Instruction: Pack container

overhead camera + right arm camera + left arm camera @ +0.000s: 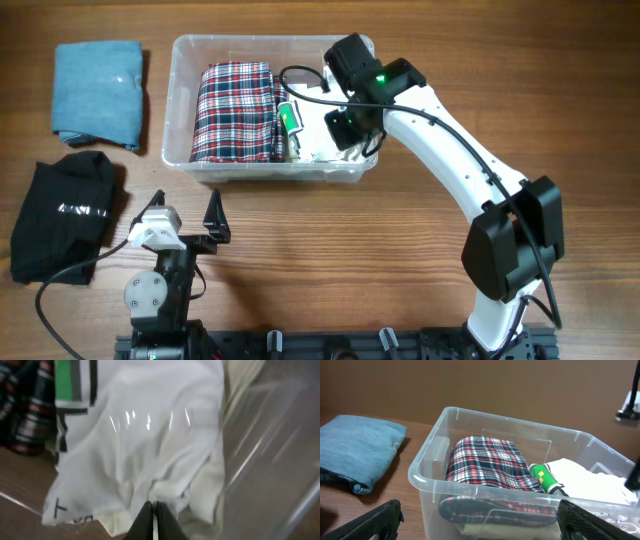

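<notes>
We find clear rectangular plastic bin (180,100) on counter (330,260), far centre; folded red plaid cloth (235,110), white green-striped garment (150,435) inside. There right fingers (153,510) shut at white fold; left fingers (186,212) wide, empty. Outside lie folded blue cloth (97,92), black garment (65,215): roughly half packed.

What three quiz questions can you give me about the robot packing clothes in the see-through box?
1. True or false: the plaid cloth lies inside the clear container.
2. Count: how many folded clothes lie on the table, outside the container?
3. Pick one: the right gripper is pinching A) a shoe, B) the white garment, C) a cup.
Key: 1. True. 2. Two: the blue cloth and the black garment. 3. B.
</notes>
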### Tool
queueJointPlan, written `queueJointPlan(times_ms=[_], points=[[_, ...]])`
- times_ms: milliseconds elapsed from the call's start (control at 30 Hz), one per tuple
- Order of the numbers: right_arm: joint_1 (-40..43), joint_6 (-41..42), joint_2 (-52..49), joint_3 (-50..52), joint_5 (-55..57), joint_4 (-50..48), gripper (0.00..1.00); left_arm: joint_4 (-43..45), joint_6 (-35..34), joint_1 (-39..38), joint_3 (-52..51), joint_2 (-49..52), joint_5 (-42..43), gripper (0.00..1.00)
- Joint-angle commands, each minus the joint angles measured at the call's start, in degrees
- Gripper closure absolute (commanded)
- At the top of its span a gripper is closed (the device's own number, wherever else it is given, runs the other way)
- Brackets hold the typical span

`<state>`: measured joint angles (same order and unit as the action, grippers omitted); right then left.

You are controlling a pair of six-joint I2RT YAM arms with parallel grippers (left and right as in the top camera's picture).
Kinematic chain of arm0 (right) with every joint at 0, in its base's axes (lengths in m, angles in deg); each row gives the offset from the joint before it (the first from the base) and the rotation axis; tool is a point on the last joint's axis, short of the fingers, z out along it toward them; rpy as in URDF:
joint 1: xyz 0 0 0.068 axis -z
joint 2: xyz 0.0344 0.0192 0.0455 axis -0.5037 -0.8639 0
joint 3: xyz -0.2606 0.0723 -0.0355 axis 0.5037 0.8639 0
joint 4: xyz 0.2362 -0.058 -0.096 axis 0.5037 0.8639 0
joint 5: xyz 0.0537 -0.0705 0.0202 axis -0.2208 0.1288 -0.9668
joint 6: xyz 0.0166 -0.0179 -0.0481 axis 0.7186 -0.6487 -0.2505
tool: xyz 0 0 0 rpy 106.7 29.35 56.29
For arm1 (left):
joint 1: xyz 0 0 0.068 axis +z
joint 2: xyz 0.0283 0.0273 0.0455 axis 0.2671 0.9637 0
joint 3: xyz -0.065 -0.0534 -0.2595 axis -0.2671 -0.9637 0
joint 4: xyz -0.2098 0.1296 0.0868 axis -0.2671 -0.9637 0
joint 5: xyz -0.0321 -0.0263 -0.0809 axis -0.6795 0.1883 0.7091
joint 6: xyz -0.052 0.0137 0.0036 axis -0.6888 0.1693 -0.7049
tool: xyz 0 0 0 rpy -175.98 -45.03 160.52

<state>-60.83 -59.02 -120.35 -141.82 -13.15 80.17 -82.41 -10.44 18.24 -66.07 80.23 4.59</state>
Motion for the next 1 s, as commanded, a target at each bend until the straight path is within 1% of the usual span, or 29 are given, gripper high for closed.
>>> queueJointPlan(times_ms=[0,100,133,200,233,433,567,667,767,800,833,867,900,967], points=[[-0.31,-6.21,-0.81,0.07,-0.09,-2.73,0.96,-0.26,-0.31,0.31,-0.28,-0.42,-0.50,0.00],[-0.31,-14.51,-2.84,0.28,-0.09,-2.38,0.96,-0.28,-0.31,0.31,-0.28,-0.42,-0.50,0.00],[-0.31,-18.97,-3.93,0.76,-0.09,-2.08,0.96,-0.28,-0.31,0.31,-0.28,-0.42,-0.50,0.00],[-0.31,-25.33,-5.16,1.36,-0.28,-1.79,0.96,-0.28,-0.31,0.31,-0.28,-0.42,-0.50,0.00],[-0.31,-30.62,-6.12,1.79,-0.31,-1.62,0.96,-0.28,-0.31,0.31,-0.28,-0.42,-0.50,0.00],[-0.31,-43.28,-9.97,2.95,-0.28,-4.24,0.96,-0.28,-0.31,0.31,-0.28,-0.42,-0.50,0.00],[-0.31,-45.83,-11.67,3.04,0.50,-5.33,0.96,-0.28,-0.31,0.31,-0.28,-0.42,-0.50,0.00],[-0.59,-45.79,-10.73,2.23,5.29,-5.05,0.96,-0.28,-0.31,0.31,-0.28,-0.42,-0.50,0.00],[-0.74,-44.85,-5.11,-1.29,5.77,-5.11,0.96,-0.28,-0.31,0.31,-0.28,-0.42,-0.50,0.00],[-0.74,-43.12,-2.60,-3.23,5.75,-5.31,0.92,-0.28,-0.31,0.31,-0.28,-0.42,-0.50,0.00],[-0.74,-41.40,-0.61,-4.79,5.77,-5.31,0.71,-0.28,-0.31,0.31,-0.28,-0.42,-0.50,0.00],[-0.74,-39.80,1.70,-6.27,5.77,-5.40,0.23,-0.28,-0.31,0.31,-0.28,-0.42,-0.50,0.00],[-0.74,-38.64,4.02,-6.86,5.77,-5.79,0.00,-0.28,-0.31,0.31,-0.28,-0.42,-0.50,0.00],[-0.74,-37.88,7.93,-6.84,5.77,-6.86,0.00,-0.28,-0.31,0.31,-0.28,-0.42,-0.50,0.00]])
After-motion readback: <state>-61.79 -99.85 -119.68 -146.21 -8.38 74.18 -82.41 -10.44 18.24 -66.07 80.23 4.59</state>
